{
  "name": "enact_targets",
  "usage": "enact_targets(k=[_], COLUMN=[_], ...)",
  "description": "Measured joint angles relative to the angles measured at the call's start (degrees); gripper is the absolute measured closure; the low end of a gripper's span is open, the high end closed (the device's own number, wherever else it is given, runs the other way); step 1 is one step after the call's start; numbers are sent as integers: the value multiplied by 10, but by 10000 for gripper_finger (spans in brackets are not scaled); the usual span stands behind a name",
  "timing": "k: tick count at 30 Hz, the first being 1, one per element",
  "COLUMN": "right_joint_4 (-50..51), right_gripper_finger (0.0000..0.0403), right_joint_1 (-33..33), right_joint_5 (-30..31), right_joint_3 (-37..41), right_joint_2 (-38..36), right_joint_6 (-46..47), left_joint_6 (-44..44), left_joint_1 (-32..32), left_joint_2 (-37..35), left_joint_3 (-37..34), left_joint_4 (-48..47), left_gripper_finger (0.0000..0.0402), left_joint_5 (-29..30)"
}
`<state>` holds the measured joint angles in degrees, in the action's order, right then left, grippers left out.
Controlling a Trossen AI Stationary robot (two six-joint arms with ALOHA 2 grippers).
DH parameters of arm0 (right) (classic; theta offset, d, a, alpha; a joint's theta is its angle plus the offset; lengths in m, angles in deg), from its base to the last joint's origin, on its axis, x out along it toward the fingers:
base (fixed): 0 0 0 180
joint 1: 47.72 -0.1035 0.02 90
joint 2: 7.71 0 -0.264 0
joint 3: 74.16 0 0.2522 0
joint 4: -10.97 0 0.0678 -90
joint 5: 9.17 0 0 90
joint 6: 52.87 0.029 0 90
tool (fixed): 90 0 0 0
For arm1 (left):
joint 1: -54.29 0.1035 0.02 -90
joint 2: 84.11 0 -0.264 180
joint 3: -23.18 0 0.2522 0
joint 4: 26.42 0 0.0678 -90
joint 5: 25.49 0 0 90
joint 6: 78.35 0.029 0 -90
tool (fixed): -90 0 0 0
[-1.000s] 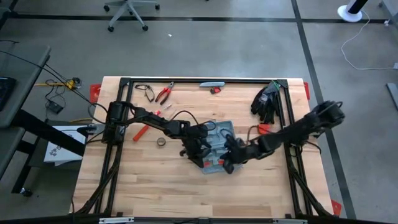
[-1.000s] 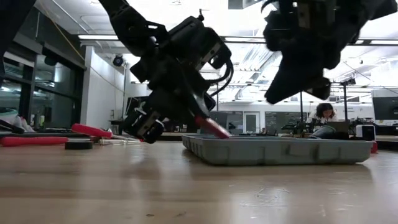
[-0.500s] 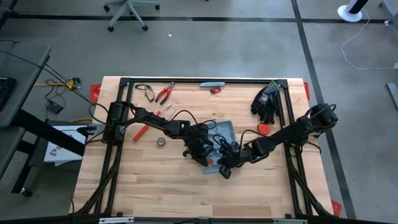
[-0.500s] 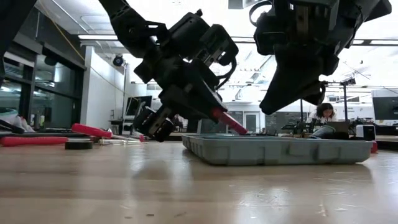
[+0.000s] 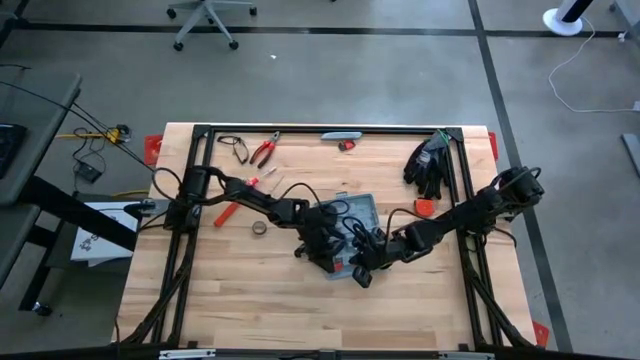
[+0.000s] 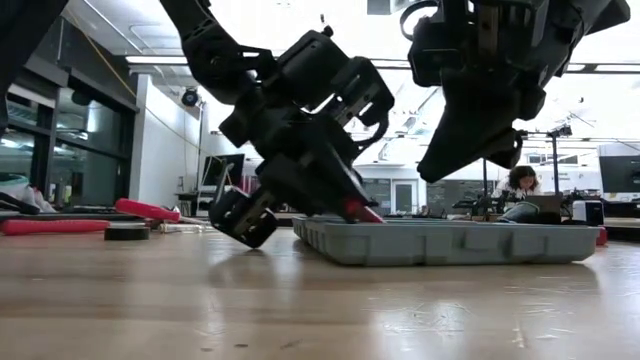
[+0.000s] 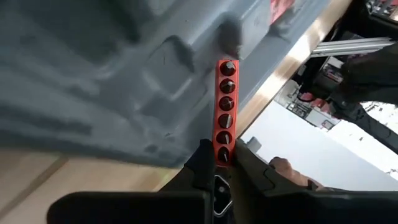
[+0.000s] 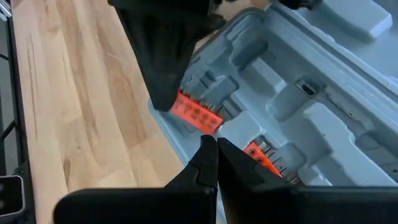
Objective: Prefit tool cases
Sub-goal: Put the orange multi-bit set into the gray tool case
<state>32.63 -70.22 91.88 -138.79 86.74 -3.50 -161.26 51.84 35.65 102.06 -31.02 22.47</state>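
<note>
Over the tool case (image 7: 93,81), left gripper (image 7: 217,163) pinches a red bit strip (image 7: 225,112); right gripper (image 8: 216,152) closed, empty.

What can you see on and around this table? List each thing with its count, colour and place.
tool case: one, grey-blue, open, table centre.
bit holder: one, red, held over the case.
second bit holder: one, red, seated in the case.
pliers: one, red-handled, far edge.
tape roll: one, dark, left of the case.
gloves: one dark heap, far right.
person: one, seated in the room behind.
left tool: shut on the bit holder.
right tool: shut, empty, above the case.
</note>
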Motion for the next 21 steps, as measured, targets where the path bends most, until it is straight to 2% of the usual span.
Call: enact_targets(k=[7,12,21], right_joint_4=[-3,-19,-16], right_gripper_finger=[403,403,403], right_joint_1=[4,13,16], right_joint_5=[-11,-33,-41], right_joint_3=[0,0,0], right_joint_2=[11,37,37], right_joint_6=[-23,-32,-31], left_joint_6=[3,4,1], left_joint_1=[5,16,14], left_joint_2=[19,19,19], left_joint_3=[28,30,29], left_joint_4=[0,-2,-3], left_gripper_finger=[388,389,389], left_joint_5=[3,12,8])
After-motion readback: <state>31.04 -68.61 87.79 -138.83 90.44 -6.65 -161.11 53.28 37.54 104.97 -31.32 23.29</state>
